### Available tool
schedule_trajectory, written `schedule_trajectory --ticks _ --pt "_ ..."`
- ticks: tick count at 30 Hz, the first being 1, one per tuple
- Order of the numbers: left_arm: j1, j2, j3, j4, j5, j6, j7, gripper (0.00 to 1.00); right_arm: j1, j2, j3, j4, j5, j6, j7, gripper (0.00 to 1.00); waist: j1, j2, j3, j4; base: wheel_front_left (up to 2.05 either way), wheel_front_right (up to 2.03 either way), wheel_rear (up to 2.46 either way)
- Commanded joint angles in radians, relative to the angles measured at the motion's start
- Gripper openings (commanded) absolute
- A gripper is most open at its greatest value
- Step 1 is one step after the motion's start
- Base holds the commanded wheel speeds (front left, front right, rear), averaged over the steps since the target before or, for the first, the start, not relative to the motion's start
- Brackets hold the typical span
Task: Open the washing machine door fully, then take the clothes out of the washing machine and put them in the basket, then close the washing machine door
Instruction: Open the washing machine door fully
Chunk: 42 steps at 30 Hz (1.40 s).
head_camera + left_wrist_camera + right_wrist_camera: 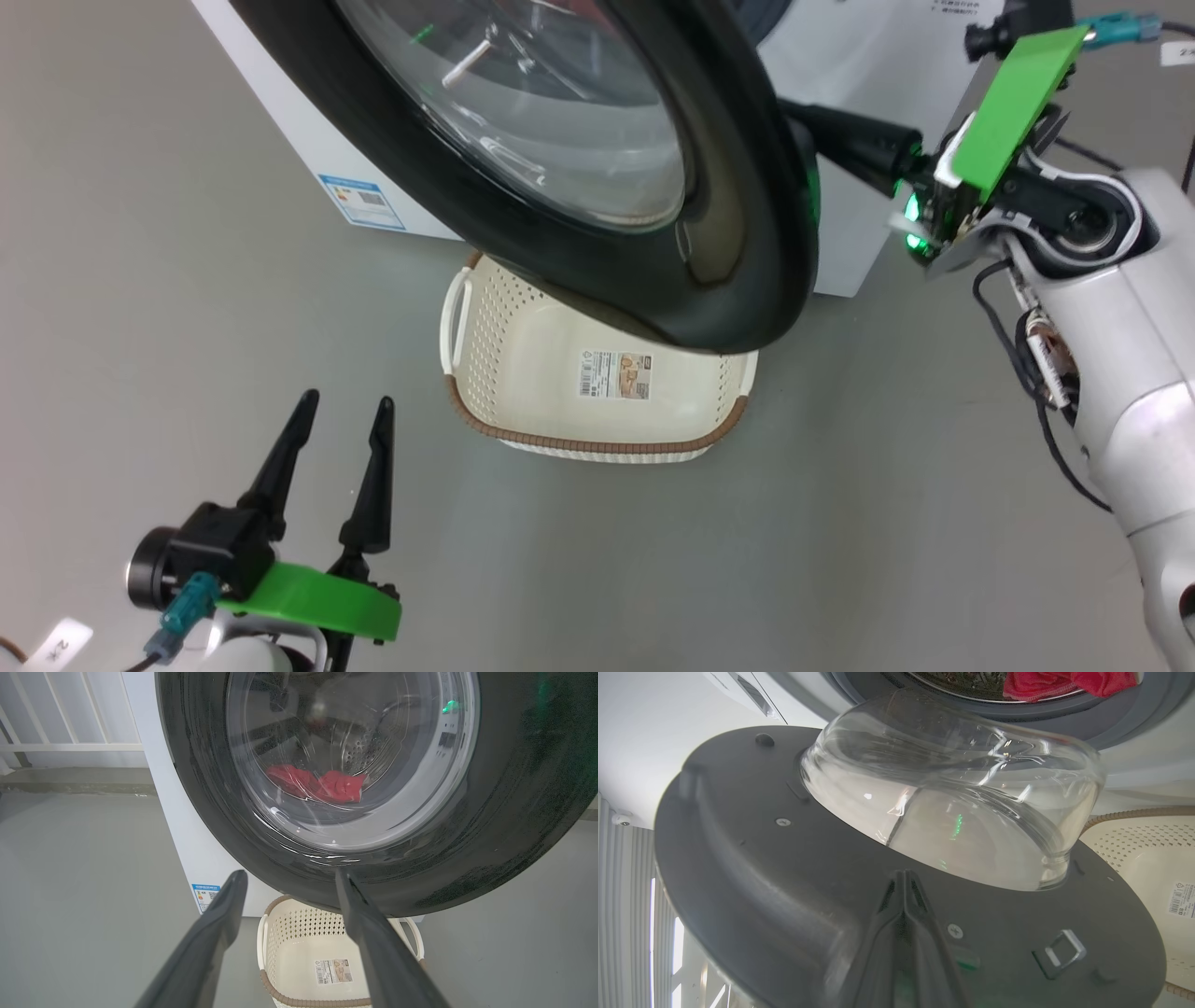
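Observation:
The glossy black washing machine door (738, 233) stands partly open, swung out over the far end of the cream basket (597, 443) on the floor. My right gripper (822, 126) reaches behind the door's rim. In the right wrist view its fingers (903, 882) are shut together, tips against the door's dark inner face (761, 868) below the glass bowl. The red clothes (1064, 681) lie in the drum and show through the window (322, 784). My left gripper (345, 406) hangs open and empty, left of the basket, short of the door (514, 812).
The white washing machine (280, 121) carries a blue sticker (362, 201) low on its front. Grey floor surrounds the basket (299, 994). A white railing (70, 746) stands behind the washer on the left. Loose cables hang from my right forearm (1036, 364).

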<state>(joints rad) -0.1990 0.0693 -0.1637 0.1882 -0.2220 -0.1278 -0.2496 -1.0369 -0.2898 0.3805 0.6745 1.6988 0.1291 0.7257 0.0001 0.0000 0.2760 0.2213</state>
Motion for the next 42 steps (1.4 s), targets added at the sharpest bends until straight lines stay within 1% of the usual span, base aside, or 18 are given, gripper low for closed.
schedule_trajectory --ticks 1,11,24,42 --pt "0.009 0.02 0.037 -0.02 0.007 -0.003 -0.012 1.0 0.029 0.026 0.015 -0.04 -0.007 0.002 0.013 0.0 -0.0001 0.0 -0.012 0.006 0.0 0.0 0.0" --pt "0.034 0.018 0.045 -0.015 0.015 -0.003 -0.012 1.0 0.145 0.061 0.034 -0.119 -0.021 0.002 0.046 0.0 -0.0001 0.0 -0.051 0.015 0.0 0.0 0.0" --pt "0.053 0.009 0.053 -0.011 0.018 -0.003 -0.012 1.0 0.241 0.108 0.047 -0.206 -0.041 0.002 0.076 0.0 -0.0001 0.0 -0.084 0.036 0.0 0.0 0.0" --pt "0.072 -0.006 0.063 -0.003 0.016 -0.003 -0.012 1.0 0.298 0.171 0.055 -0.222 -0.063 0.002 0.111 0.0 -0.0001 0.0 -0.117 0.098 0.0 0.0 0.0"
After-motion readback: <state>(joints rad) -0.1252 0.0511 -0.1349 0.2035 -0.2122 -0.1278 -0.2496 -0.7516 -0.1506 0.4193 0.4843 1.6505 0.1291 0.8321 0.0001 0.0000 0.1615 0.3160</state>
